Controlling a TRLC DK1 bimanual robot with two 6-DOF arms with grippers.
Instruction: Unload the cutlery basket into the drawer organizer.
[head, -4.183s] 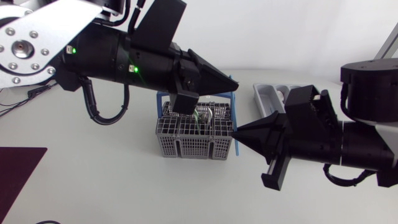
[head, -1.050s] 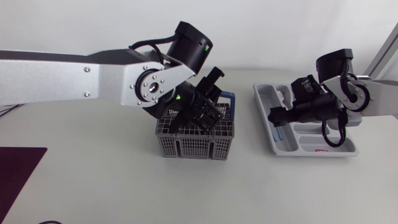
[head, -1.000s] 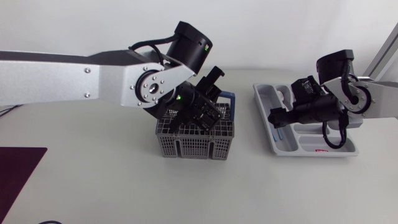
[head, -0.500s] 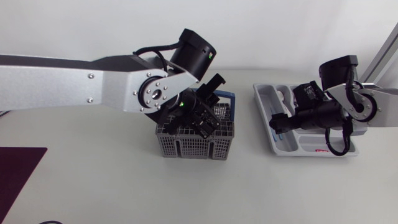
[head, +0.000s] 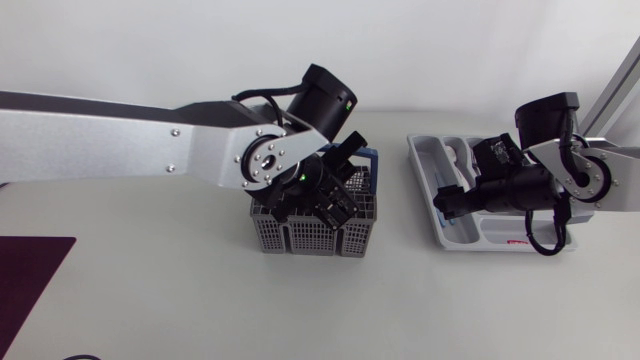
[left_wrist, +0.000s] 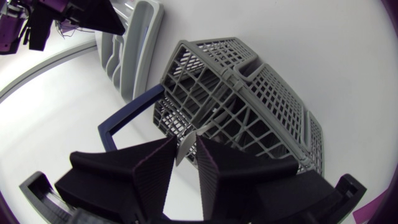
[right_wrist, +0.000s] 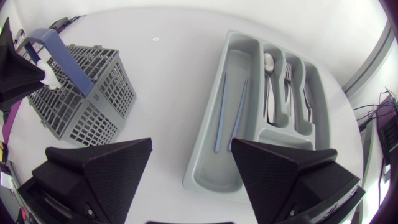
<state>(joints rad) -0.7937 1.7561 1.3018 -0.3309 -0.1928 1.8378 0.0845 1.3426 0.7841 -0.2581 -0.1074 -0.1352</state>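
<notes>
The grey mesh cutlery basket (head: 315, 228) with a blue handle (head: 373, 160) stands mid-table. My left gripper (head: 332, 197) hangs over the basket, pointing down into it. In the left wrist view my left gripper (left_wrist: 185, 148) is shut on the thin flat end of a silver cutlery piece (left_wrist: 186, 142) that rises from the basket (left_wrist: 249, 87); its kind is hidden. The grey drawer organizer (head: 420, 152) lies at the right. My right gripper (head: 448, 200) hovers open and empty over its long compartment, which holds two blue chopsticks (right_wrist: 221, 112).
The organizer's (right_wrist: 208, 171) narrower compartments hold a spoon (right_wrist: 268, 65), a fork (right_wrist: 288, 74) and other silver cutlery. A dark mat (head: 28, 290) lies at the table's front left corner. Bare table lies between basket and organizer.
My left arm has shifted lower over the basket. My right gripper has moved right and down over the organizer.
</notes>
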